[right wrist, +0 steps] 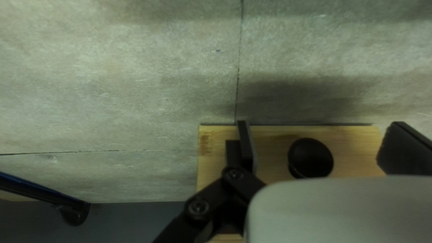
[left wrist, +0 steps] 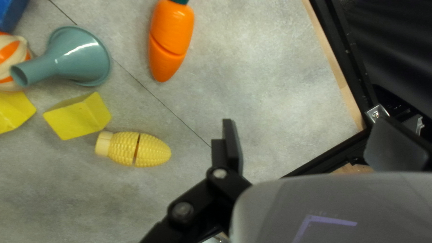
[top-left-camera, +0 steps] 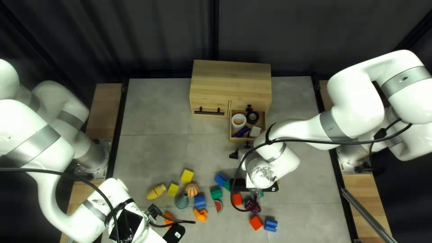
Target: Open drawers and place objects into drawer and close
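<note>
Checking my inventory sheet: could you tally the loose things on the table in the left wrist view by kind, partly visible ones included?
Yellow angular blocks: 2
Blue block: 1
Yellow toy corn cob: 1
Orange glossy toy carrot: 1
Teal glossy funnel: 1
Orange-and-cream striped ball: 1
Total: 7

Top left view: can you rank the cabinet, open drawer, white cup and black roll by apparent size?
1. Cabinet
2. Open drawer
3. White cup and black roll, too alike to rank
</note>
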You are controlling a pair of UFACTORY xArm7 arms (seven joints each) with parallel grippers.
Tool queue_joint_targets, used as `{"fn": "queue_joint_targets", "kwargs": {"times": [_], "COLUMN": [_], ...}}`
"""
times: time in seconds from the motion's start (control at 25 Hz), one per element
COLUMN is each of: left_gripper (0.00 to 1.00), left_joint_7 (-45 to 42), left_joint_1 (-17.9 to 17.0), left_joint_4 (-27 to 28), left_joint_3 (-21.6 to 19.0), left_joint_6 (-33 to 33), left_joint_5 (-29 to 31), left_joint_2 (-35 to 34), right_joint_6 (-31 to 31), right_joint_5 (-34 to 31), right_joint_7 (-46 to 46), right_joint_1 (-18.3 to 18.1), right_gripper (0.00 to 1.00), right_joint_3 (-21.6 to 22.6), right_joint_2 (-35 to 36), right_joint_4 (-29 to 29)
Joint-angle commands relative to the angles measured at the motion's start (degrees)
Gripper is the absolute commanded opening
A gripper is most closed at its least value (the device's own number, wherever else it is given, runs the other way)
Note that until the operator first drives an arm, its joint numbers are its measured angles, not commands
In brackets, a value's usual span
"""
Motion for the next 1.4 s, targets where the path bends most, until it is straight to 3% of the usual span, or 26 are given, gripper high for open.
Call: {"fn": "queue_joint_targets", "kwargs": {"times": [0.04,1.4], "left_gripper": [1.00,1.00], "left_joint_7": [0.0,0.0], "left_joint_1": [0.0,0.0], "left_joint_4": [0.0,0.0], "left_joint_3": [0.0,0.0], "left_joint_6": [0.0,0.0], "left_joint_5": [0.0,0.0], "left_joint_2": [0.0,0.0], "right_joint_6": [0.0,-1.0], "right_joint_5": [-0.6,-3.6], "right_joint_7": [-0.2,-1.3], "right_joint_1": [-0.3,-2.3], "right_gripper": [1.00,1.00], "right_joint_3": [-0.4,-2.9], "right_joint_2": [-0.6,-3.4], "right_joint_4": [-0.5,-2.9]}}
